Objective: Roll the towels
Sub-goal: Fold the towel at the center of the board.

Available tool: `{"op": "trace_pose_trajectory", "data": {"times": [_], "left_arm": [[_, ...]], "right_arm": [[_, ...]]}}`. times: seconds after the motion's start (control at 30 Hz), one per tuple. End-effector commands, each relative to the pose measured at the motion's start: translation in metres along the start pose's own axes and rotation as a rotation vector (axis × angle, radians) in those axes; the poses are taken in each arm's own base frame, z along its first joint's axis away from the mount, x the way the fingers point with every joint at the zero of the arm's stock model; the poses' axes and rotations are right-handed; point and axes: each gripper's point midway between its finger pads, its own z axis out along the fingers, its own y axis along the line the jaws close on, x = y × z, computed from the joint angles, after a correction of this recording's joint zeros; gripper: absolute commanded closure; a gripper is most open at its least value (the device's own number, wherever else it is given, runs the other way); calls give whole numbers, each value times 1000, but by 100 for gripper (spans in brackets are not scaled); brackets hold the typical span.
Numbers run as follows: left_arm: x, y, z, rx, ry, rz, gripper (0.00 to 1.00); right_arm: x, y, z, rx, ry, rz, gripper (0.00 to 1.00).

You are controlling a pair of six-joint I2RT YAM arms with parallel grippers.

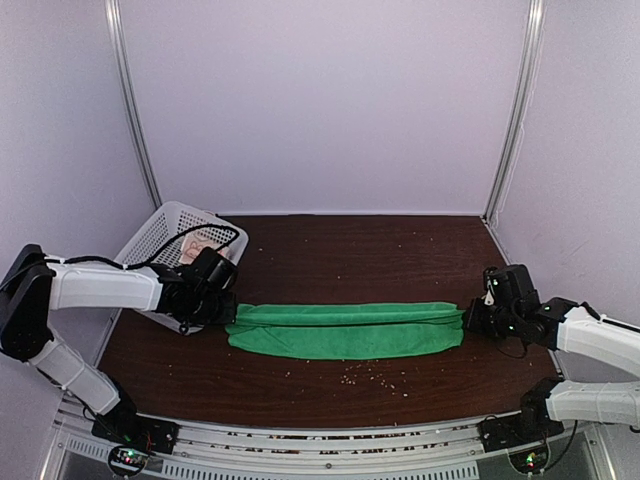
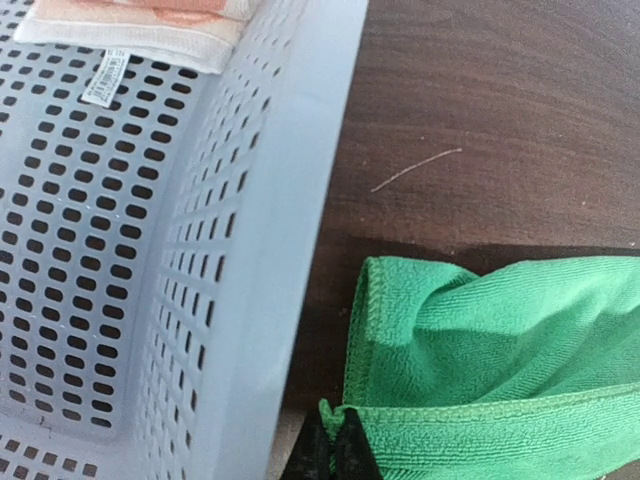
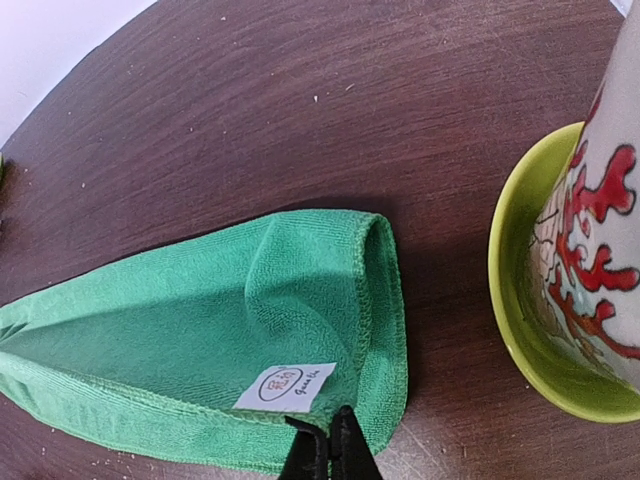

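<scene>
At the left edge of the table (image 1: 350, 250), a white perforated basket (image 1: 165, 228) holds the pinkish-beige towel (image 2: 140, 20), folded flat against the basket floor with its care tag showing. Just beside the basket's near wall, the left gripper (image 1: 228, 310) sits at the left end of the green towel (image 1: 345, 330). In the wrist view its dark fingertips (image 2: 312, 455) are pressed together on the towel's stitched hem, with no gap between them. The green towel lies across the middle of the table as a long, narrow folded band, flat on the wood, stretched between the two grippers. Pale crumbs (image 1: 375, 375) are scattered on the table in front of it. At the towel's right end, the right gripper (image 3: 328, 450) is pinched closed on the hem just beside a small white label (image 3: 288, 386). A glazed vessel (image 3: 565, 300) with a yellow-green rim and red branching pattern stands apart to the right of that end.
</scene>
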Motion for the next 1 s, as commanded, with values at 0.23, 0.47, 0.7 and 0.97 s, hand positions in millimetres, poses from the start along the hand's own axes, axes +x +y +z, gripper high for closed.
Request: {"op": "trace_pose_trajectory", "data": {"times": [0.23, 0.47, 0.7, 0.97], "left_arm": [[-13, 11, -11, -16, -44, 5, 100], [-18, -25, -18, 89, -68, 92, 100], [-1, -32, 24, 84, 27, 95, 100], [-21, -14, 30, 90, -10, 26, 100]], "right_arm": [[-12, -4, -4, 30, -50, 18, 100], [-11, -4, -4, 29, -50, 18, 100], [-7, -5, 0, 29, -41, 26, 100], [-6, -6, -1, 32, -39, 29, 100]]}}
